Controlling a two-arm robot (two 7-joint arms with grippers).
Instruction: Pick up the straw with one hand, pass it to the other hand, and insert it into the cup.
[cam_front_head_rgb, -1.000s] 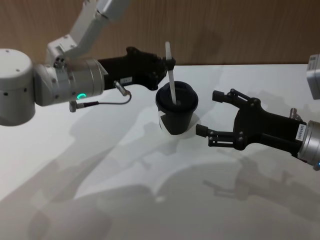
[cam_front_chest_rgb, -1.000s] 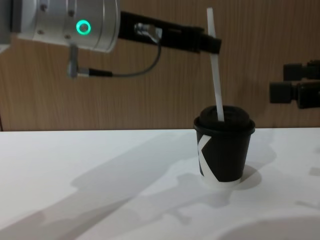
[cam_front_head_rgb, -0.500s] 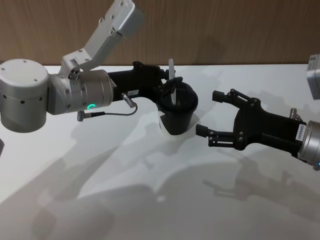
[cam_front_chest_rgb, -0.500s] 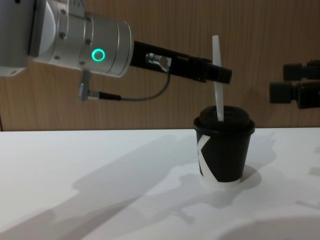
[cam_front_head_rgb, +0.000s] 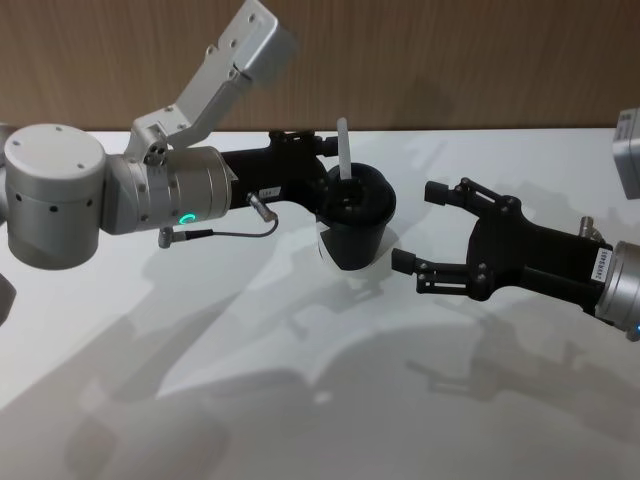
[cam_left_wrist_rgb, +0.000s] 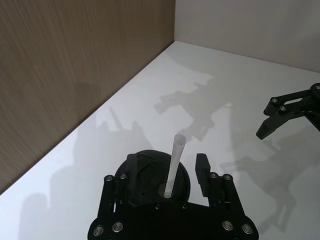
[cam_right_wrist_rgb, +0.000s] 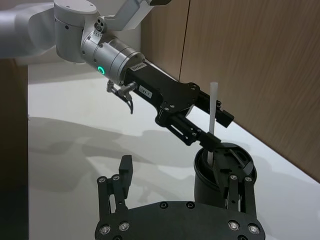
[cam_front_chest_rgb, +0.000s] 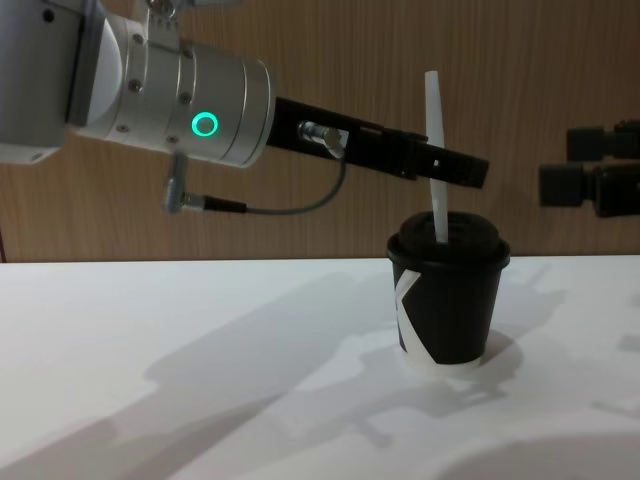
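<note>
The black cup (cam_front_head_rgb: 350, 235) with a white K mark stands upright on the white table, its lid on. The white straw (cam_front_head_rgb: 342, 150) stands in the lid's hole, leaning slightly, and about half its length shows above the lid (cam_front_chest_rgb: 434, 130). My left gripper (cam_front_head_rgb: 335, 162), on the silver wrist with the green ring, reaches over the lid. In the left wrist view its fingers stand apart on either side of the straw (cam_left_wrist_rgb: 175, 160), open. My right gripper (cam_front_head_rgb: 415, 226) hangs open beside the cup on the right, a short gap away, with nothing in it.
A wooden wall (cam_front_head_rgb: 450, 60) runs behind the table's far edge, close behind the cup. The white tabletop (cam_front_head_rgb: 300, 380) stretches bare in front of the cup and under both arms. A grey part of my right arm sits at the far right edge.
The left gripper pushed the straw down into the cup, then spread its fingers and slid slightly forward past the straw. The right gripper has not moved.
</note>
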